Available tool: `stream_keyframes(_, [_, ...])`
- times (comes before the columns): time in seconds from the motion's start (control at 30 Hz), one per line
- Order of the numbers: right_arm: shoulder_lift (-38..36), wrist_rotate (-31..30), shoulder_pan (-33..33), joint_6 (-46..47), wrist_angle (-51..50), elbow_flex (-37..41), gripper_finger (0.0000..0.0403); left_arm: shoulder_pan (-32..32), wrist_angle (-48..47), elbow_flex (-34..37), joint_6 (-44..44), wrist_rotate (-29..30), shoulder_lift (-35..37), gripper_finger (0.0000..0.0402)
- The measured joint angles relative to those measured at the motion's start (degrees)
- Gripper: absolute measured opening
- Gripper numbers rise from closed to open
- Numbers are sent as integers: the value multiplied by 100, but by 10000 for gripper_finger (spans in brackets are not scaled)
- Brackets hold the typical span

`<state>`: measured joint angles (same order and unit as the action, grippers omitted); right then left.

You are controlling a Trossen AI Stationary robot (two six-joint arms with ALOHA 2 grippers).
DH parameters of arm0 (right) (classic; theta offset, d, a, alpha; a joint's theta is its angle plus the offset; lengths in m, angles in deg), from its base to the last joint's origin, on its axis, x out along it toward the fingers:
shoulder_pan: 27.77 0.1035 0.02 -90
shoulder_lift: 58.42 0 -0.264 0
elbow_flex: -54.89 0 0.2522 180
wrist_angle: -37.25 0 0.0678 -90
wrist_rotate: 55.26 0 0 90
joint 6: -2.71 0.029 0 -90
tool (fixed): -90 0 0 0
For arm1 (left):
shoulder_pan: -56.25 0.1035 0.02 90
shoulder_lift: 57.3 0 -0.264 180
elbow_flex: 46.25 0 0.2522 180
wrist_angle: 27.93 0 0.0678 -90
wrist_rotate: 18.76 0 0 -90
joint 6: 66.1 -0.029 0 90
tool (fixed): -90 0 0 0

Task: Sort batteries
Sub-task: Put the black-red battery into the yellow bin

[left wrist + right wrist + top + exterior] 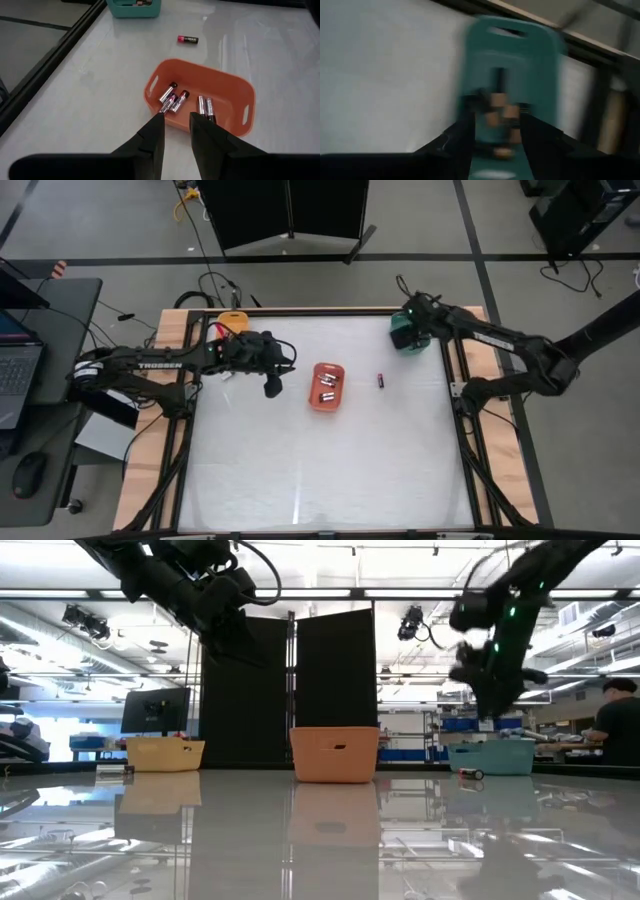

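Several small batteries [173, 99], silvery with reddish bands, lie in the red-orange tray [227, 85], which sits mid-table [327, 402]. One dark and red battery [188, 39] lies alone on the table [381, 380] to the tray's right. My left gripper [176, 116] hovers open just left of this tray [272, 385], holding nothing. My right gripper [497, 122] hangs open over the teal tray [520, 60] at the far right [408, 332]. Blurred batteries [498, 106] lie in that tray.
An orange-yellow tray [232, 323] sits at the table's far left corner, behind the left arm. A black frame rail [452, 390] borders the table. In the low view the three trays stand in a row, and a person [615, 725] shows far off at the right.
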<state>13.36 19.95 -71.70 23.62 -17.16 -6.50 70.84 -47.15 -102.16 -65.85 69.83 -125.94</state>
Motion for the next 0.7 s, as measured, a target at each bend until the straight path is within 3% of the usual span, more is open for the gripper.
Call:
stream_keyframes(0.1, [-331, 495, 660, 310, 67, 103, 162, -7, 552, 258, 122, 84, 0, 95])
stream_keyframes(0.17, [-437, 515, 1253, 739, 223, 304, 157, -11, 1235, 644, 303, 142, -5, 89])
stream_keyframes(0.43, [-162, -195, 3365, 2481, 1237, 1041, 149, -13, 3738, 1861, 827, 37, -7, 49])
stream_keyframes(0.57, [230, -785, 4007, 3154, 1237, 1047, 149, -15, 4024, 2074, 925, 28, -3, 39])
stream_keyframes(0.7, [677, -905, 4315, 3680, 1228, 1047, 149, -76, 4087, 2111, 940, 28, -4, 38])
